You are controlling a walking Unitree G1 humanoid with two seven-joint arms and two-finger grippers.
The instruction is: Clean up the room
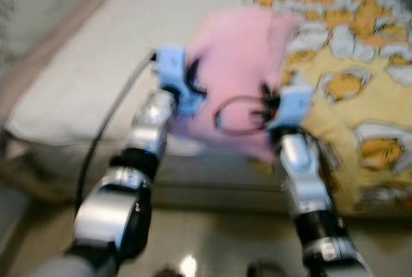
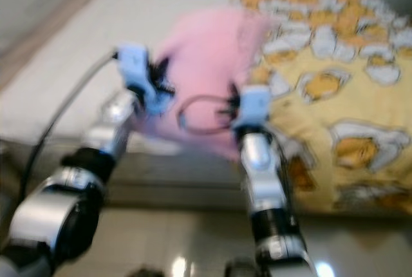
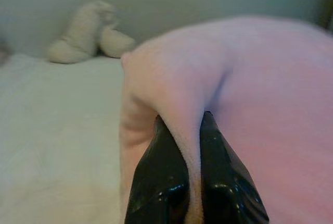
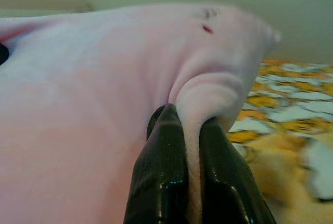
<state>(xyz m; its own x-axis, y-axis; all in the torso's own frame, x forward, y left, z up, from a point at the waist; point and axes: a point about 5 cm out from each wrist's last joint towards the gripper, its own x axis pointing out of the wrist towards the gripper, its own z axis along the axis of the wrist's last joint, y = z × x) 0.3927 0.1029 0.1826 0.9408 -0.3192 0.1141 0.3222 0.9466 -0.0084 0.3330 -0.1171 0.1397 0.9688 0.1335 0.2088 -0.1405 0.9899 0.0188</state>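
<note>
A pink pillow (image 1: 238,71) hangs between my two arms over the bed's front edge. My left gripper (image 1: 193,84) is shut on its left side; the left wrist view shows pink fabric (image 3: 250,94) pinched between the black fingers (image 3: 158,177). My right gripper (image 1: 267,106) is shut on its right side, where a fold of pillow (image 4: 104,104) is clamped between the fingers (image 4: 164,166). The eye views are blurred.
The bed has a white sheet (image 1: 96,77) on the left and a yellow patterned blanket (image 1: 360,77) on the right. Cream plush toys (image 3: 88,34) lie at the head of the bed. A beige headboard panel (image 1: 38,51) runs along the left. Tiled floor (image 1: 212,238) lies below.
</note>
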